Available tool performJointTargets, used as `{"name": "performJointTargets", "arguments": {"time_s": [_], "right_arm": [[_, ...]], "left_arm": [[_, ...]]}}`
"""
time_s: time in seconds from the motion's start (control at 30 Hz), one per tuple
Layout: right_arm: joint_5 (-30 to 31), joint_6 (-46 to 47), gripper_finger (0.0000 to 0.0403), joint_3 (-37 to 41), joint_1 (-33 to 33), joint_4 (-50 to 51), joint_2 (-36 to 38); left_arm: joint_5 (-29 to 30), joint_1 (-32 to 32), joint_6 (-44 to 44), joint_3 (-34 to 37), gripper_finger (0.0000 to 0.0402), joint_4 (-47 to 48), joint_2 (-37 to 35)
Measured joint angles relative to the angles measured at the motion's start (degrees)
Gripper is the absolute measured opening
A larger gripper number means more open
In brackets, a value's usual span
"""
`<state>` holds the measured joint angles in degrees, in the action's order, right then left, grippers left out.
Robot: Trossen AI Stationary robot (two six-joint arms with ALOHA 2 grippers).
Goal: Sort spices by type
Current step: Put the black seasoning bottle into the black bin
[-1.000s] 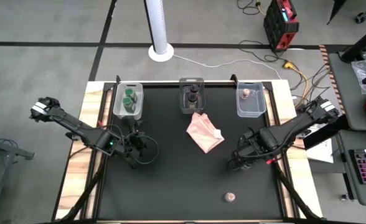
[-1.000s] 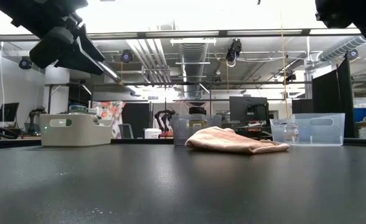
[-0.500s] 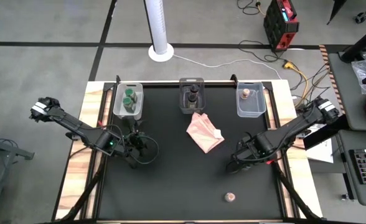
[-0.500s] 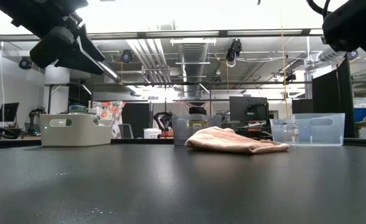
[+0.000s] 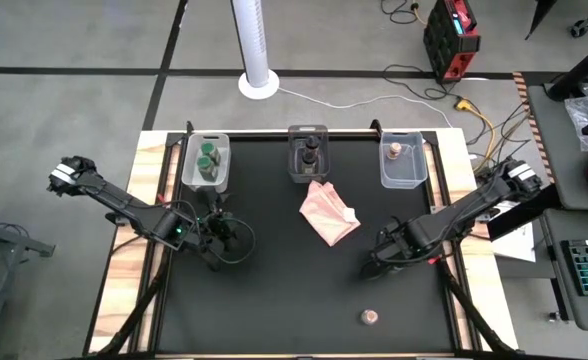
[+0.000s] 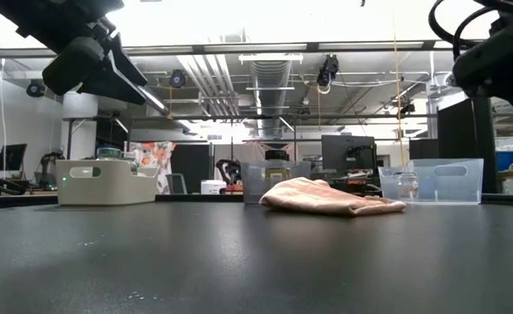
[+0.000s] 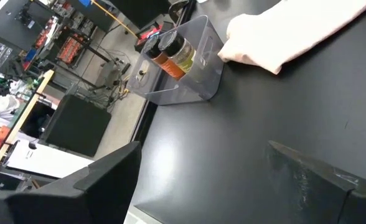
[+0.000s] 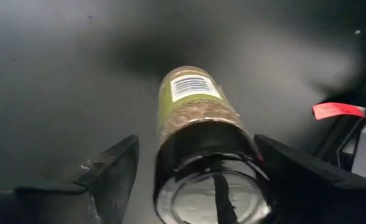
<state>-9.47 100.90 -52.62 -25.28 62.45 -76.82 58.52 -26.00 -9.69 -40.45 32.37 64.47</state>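
Observation:
A jar (image 8: 192, 106) with a dark lid, a barcode label and greenish contents stands on end under my right gripper (image 8: 195, 149), its lid end toward the wrist. The gripper (image 5: 376, 266) is open at the table's right middle, with one finger on each side of the lid, and hides the jar in the high view. A jar with a pinkish-tan lid (image 5: 370, 317) stands near the front edge. Two green-lidded jars (image 5: 207, 158) sit in the left bin, dark-lidded jars (image 5: 309, 152) in the middle bin and one pinkish-tan jar (image 5: 397, 150) in the right bin. My left gripper (image 5: 221, 238) waits open at the left.
A crumpled pink cloth (image 5: 329, 212) lies on the black table in front of the middle bin (image 5: 292, 170). A red tag (image 8: 338, 111) and cables sit at the table's right edge beside my right arm. Bare black tabletop (image 5: 274, 300) spreads across the near half.
My right gripper has gone a little toward the table's near and left edges, and down. In the low view it has come lower into the picture's top right corner.

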Motion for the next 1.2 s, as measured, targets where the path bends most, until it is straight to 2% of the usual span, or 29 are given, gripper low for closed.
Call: {"name": "performJointTargets", "arguments": {"time_s": [0.23, 0.43, 0.63, 0.83, 1.03, 1.2], "right_arm": [[0.0, -1.0, 0.0255, 0.0, 0.0, -0.3, -1.0], [0.0, -0.5, 0.0194, -0.3, 0.0, -0.3, -1.0], [0.6, -2.8, 0.0194, -3.7, 1.1, 1.0, -1.0], [6.5, -7.2, 0.0194, -10.1, 4.4, 1.9, -1.0], [10.4, -17.5, 0.0194, -18.2, 10.3, 2.6, -2.1], [12.3, -29.0, 0.0194, -26.8, 16.5, 6.8, -6.4]], "left_arm": [[0.0, 0.0, 0.0, 0.0, 0.032, -0.4, 0.0], [0.0, 0.0, 0.0, 0.0, 0.032, -0.5, 0.0], [0.0, 0.0, 0.2, 0.0, 0.032, -0.8, 0.0], [0.0, 0.0, 0.2, 0.0, 0.032, -1.3, 0.0], [0.0, 0.0, 0.5, 0.0, 0.032, -1.5, 0.0], [0.0, 0.0, 1.5, 0.0, 0.032, -2.0, 0.0]]}}
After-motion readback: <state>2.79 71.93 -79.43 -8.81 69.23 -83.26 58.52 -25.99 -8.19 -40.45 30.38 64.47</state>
